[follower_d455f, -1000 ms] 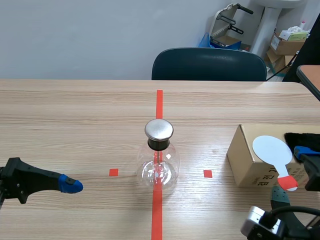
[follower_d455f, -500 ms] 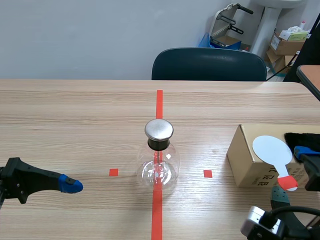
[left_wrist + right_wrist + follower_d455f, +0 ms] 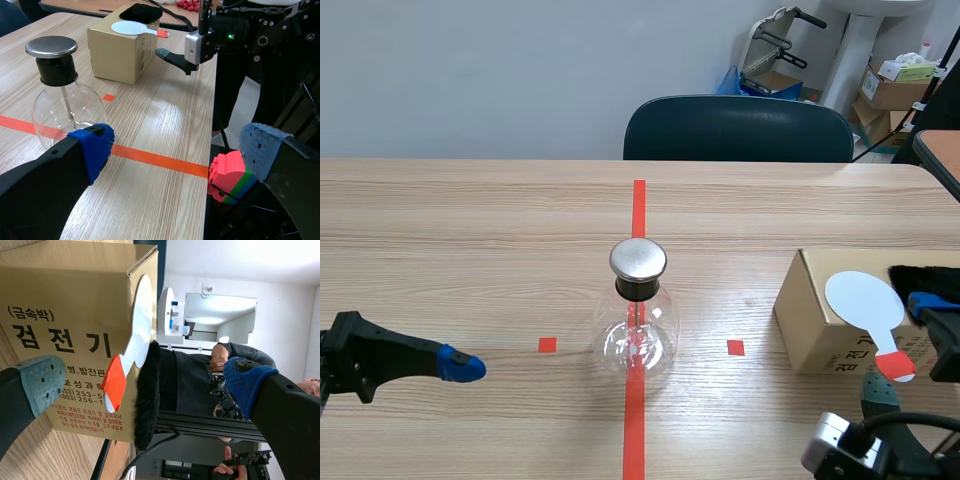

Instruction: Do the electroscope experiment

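Robot lab bench in an office-like room
A wood-grain table (image 3: 470,230) marked with orange-red tape (image 3: 638,205) carries a glass electroscope flask (image 3: 637,330); behind stand a dark office chair (image 3: 738,128), a bare pale wall (image 3: 470,70) and cardboard boxes (image 3: 892,92) in the corner.

Flask mid-table, box at the right, bare wood between

The electroscope flask (image 3: 637,340) stands alone on the centre tape line, with bare wood on both sides: toward the left gripper (image 3: 177,147), fingers spread, and toward the cardboard box (image 3: 810,320). The box, topped by a white paddle (image 3: 863,298) and black fur (image 3: 925,275), stands in front of the wide-spread right gripper (image 3: 142,382).
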